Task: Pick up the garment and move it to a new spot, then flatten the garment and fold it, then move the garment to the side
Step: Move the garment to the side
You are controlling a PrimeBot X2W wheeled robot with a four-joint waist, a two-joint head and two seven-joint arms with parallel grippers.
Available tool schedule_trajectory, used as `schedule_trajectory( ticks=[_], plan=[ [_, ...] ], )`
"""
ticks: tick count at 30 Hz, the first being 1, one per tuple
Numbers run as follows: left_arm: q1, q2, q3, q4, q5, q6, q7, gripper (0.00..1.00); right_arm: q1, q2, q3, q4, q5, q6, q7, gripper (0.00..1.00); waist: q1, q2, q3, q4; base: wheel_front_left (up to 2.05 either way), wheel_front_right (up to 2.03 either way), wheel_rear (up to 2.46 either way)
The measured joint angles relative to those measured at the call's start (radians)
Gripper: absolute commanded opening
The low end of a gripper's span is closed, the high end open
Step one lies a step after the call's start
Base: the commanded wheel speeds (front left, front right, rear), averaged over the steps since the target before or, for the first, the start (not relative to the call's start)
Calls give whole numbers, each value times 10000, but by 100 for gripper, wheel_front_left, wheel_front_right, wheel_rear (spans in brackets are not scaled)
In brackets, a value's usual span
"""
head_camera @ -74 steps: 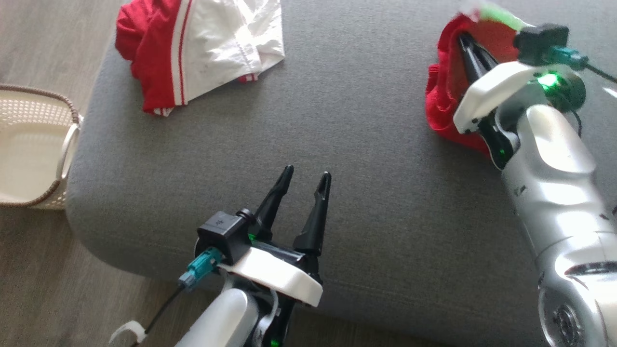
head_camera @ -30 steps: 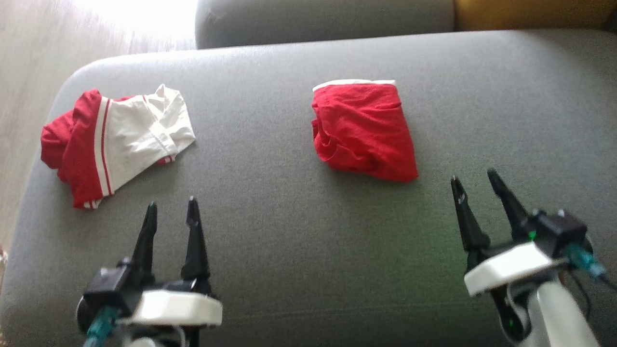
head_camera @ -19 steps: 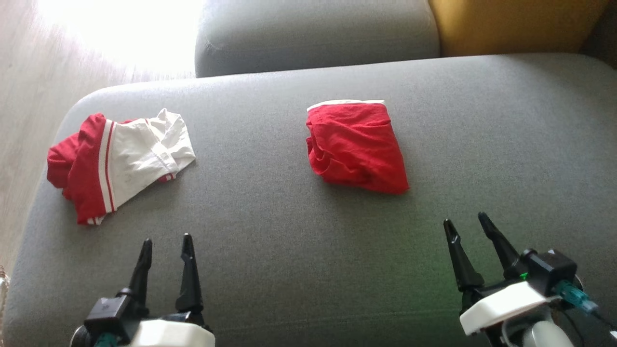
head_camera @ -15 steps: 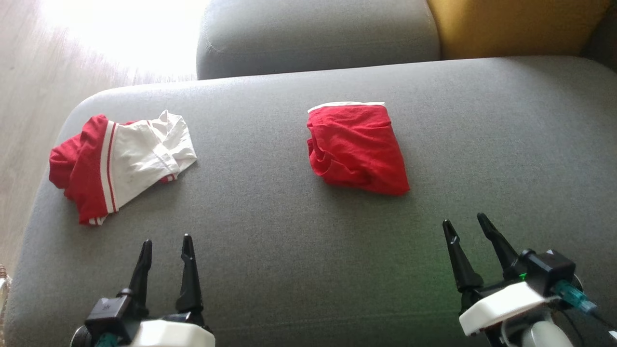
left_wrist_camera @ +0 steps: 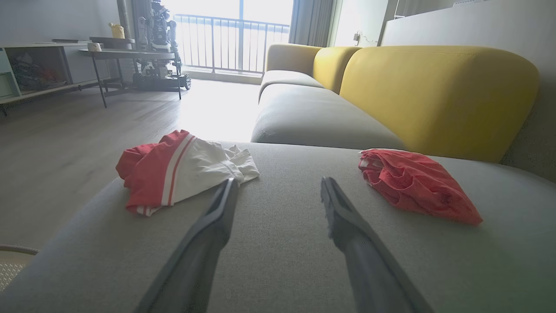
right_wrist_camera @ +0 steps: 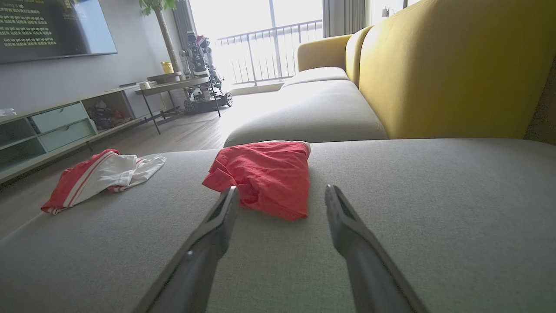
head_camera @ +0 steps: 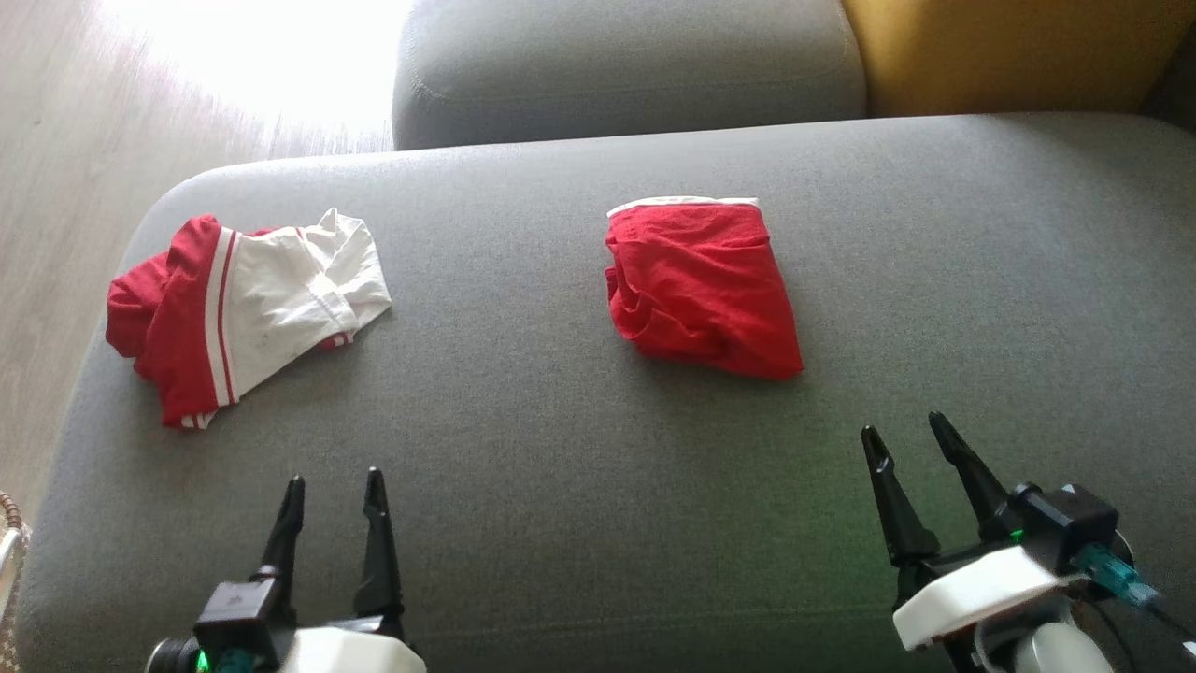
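Backing off is the main change: 2.5 s ago the right gripper point(head_camera: 904, 422) was up against the red garment point(head_camera: 701, 285), fingers on the cloth. Now it sits low at the near right, clear of the garment and not touching it. Its 2 fingers are spread w/ nothing btwn them. The left gripper point(head_camera: 334, 475) is likewise spread and empty at the near left, over bare grey cushion point(head_camera: 561, 486). Over the last 1 s only the left gripper has dropped a little lower in the head view, but the whole picture has shifted too, so part of that is the camera, not the arms.

The red garment lies alone on the cushion, approx. mid-width and slightly right of centre, toward the far side, short of the yellow backrest point(head_camera: 1009, 51). It looks like a compact folded packet w/ a white band along its far edge, though its left edge is still a bit rumpled. In the last 1 s its shape and place on the cushion look unchanged.

A 2nd piece, the red-and-white garment point(head_camera: 252, 304), lies bunched at the far left of the cushion, well apart from the red 1 and from both grippers.

My read: the red garment has been let go after its fold and set-down, so the work on it seems finished or nearly so, i.e. the arms look parked. I can't tell from here whether this spot counts as "the side".
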Motion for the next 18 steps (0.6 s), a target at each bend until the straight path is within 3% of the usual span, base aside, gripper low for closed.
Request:
schedule_trajectory(
  ticks=[7,12,18],
  plan=[
    [-3,2,-240,163,489,2,0,100,-9,2,-48,90,98,0,-2,100,0,0,129,73,0,0,0],
    [-41,0,-608,157,527,79,0,100,-232,8,98,1047,849,0,0,100,1,0,399,211,0,0,0],
    [-572,12,-1172,21,527,90,0,100,-2502,6,364,2573,2309,0,399,100,3,0,1154,411,0,0,0]
  ],
)
